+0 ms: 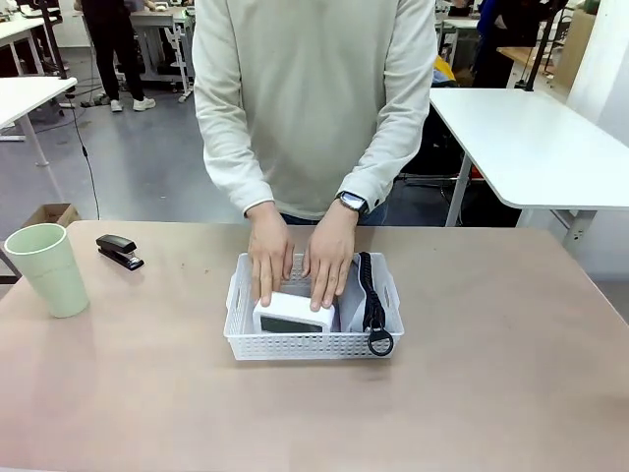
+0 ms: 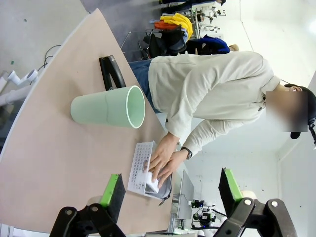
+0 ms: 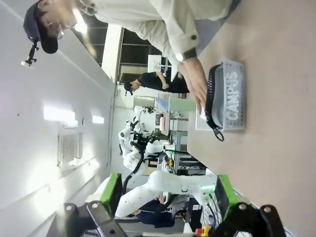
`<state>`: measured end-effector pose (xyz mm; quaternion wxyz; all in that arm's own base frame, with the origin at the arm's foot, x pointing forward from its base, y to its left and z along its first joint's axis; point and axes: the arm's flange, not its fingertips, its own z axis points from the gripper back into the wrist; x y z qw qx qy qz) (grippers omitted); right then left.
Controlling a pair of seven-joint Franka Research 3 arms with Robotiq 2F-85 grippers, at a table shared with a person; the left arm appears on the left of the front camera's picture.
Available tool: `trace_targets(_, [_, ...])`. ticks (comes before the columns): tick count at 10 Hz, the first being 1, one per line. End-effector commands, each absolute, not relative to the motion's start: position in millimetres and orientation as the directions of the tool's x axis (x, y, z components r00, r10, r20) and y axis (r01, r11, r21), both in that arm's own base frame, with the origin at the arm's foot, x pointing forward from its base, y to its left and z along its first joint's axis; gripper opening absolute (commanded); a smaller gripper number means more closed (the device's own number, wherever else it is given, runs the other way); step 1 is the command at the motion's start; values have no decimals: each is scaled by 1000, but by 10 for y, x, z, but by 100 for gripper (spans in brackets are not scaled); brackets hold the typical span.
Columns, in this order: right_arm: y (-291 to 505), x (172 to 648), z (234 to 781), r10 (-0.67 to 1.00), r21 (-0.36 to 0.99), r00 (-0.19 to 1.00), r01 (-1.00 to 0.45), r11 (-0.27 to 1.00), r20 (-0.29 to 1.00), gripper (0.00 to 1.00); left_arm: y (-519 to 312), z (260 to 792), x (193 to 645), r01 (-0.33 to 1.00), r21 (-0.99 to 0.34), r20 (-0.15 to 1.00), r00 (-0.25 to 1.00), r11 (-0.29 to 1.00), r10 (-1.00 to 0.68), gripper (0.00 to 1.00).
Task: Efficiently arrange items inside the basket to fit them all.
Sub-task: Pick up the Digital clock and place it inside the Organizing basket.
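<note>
Left claw [image 2: 171, 191] wide open, right claw [image 3: 169, 193] wide open, both held aloft

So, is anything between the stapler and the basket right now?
Nothing lies on the table between the stapler and the basket. Inside it, though, the person's hands rest on the white box, and the pouch fills the right side.
</note>
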<state>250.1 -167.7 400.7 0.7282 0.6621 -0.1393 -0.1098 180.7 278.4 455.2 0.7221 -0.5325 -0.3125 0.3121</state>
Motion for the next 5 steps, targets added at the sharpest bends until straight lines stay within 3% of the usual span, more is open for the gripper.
trace_targets(1, [-1582, 2481, 4393, -360, 993, 929, -57, 106, 92, 100, 2781, 4559, 1811, -90, -967, 137, 609, 240, 781, 100])
trace_targets(5, [-1582, 2481, 4393, -360, 993, 929, -57, 106, 92, 100, 2781, 4559, 1811, -90, -967, 137, 609, 240, 781, 100])
